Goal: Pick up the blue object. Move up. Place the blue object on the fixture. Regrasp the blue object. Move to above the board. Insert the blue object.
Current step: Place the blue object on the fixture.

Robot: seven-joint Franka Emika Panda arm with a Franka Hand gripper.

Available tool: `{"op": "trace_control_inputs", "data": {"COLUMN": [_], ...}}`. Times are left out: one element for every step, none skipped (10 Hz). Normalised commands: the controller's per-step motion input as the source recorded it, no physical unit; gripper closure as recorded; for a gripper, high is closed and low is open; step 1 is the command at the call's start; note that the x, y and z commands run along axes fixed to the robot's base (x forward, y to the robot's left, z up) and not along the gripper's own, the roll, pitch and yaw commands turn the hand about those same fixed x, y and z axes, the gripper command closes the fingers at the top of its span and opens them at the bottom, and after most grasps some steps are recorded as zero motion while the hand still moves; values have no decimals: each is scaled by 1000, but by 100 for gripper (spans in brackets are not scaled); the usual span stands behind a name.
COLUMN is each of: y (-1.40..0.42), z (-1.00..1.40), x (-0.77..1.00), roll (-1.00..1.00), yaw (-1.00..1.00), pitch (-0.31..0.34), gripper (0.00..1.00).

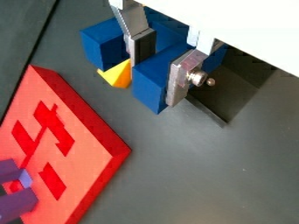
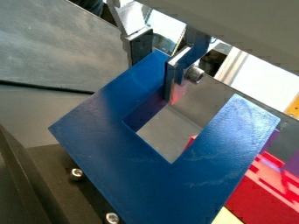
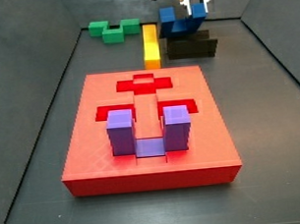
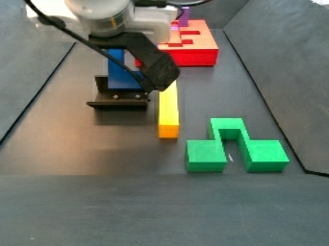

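Note:
The blue object (image 1: pixel 152 87) is a dark blue U-shaped block. My gripper (image 1: pixel 162 74) is shut on one of its prongs, a silver finger flat against each side. In a wrist view the U opening (image 2: pixel 176 131) faces toward the fingers. In both side views the blue object (image 3: pixel 178 21) (image 4: pixel 122 69) is held at the black fixture (image 3: pixel 191 48) (image 4: pixel 118 98), with the gripper (image 3: pixel 183 3) (image 4: pixel 129 48) right above it. The red board (image 3: pixel 204 99) (image 4: pixel 193 48) lies apart from the fixture. Whether the block rests fully on the fixture is hidden.
A lilac U-shaped block (image 3: pixel 141 130) sits in the board's cut-out. A yellow bar (image 3: pixel 151 43) (image 4: pixel 168 110) lies beside the fixture, and a green block (image 3: pixel 112 30) (image 4: pixel 232 149) lies beyond it. Dark walls bound the floor.

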Motion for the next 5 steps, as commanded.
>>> {"op": "trace_control_inputs", "data": {"y": [0, 0, 0, 0, 0], "z": [-131, -109, -97, -103, -146], "x": [1000, 1000, 1000, 1000, 731], "roll": [-34, 0, 0, 0, 94], "yaw": [0, 0, 0, 0, 0], "pitch": [66, 149, 206, 214, 334], "gripper": [100, 100, 100, 100, 100]}}
